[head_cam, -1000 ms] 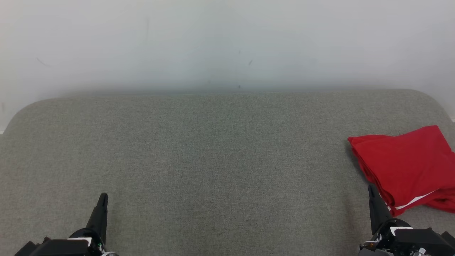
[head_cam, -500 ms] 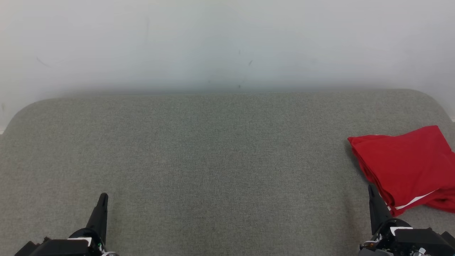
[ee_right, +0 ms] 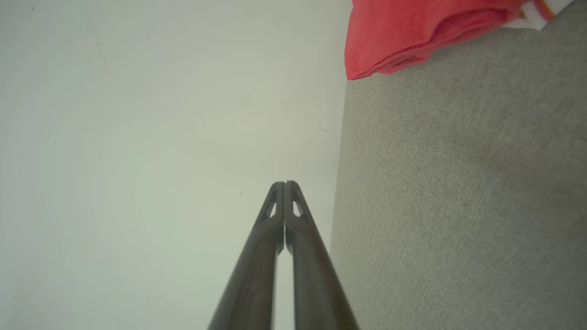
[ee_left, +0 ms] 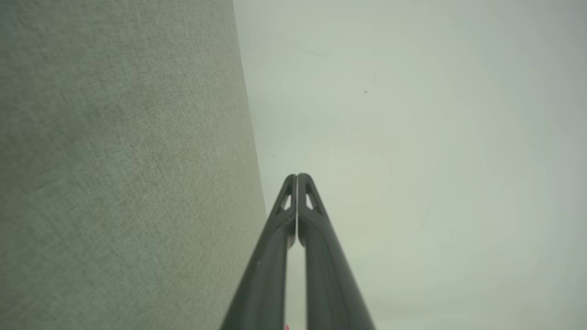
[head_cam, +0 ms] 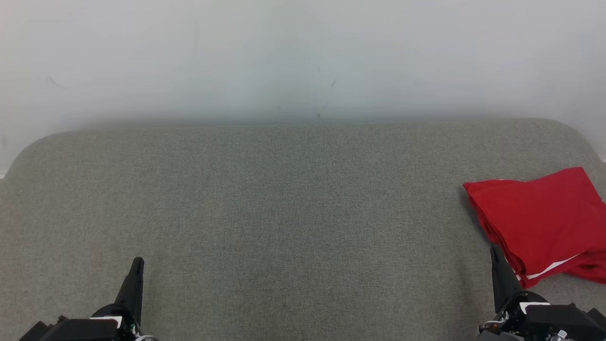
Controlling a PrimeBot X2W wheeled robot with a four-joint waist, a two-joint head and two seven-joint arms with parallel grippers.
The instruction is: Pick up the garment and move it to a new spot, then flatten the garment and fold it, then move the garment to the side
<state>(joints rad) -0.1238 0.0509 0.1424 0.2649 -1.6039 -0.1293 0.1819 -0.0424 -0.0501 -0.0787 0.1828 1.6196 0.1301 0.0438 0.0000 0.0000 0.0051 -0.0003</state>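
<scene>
A folded red garment [head_cam: 539, 220] with a white stripe lies at the right edge of the grey fabric surface [head_cam: 293, 213]; its corner also hangs into the right wrist view [ee_right: 412, 32]. My right gripper [head_cam: 494, 253] is shut and holds nothing, its tip just left of the garment's near corner. At the lower left my left gripper [head_cam: 138, 263] is shut and holds nothing, far from the garment. In each wrist view the two fingers press together, left gripper [ee_left: 297, 176] and right gripper [ee_right: 284, 184].
A pale wall [head_cam: 303, 57] rises behind the grey surface, whose back corners are rounded. The garment runs past the right edge of the head view.
</scene>
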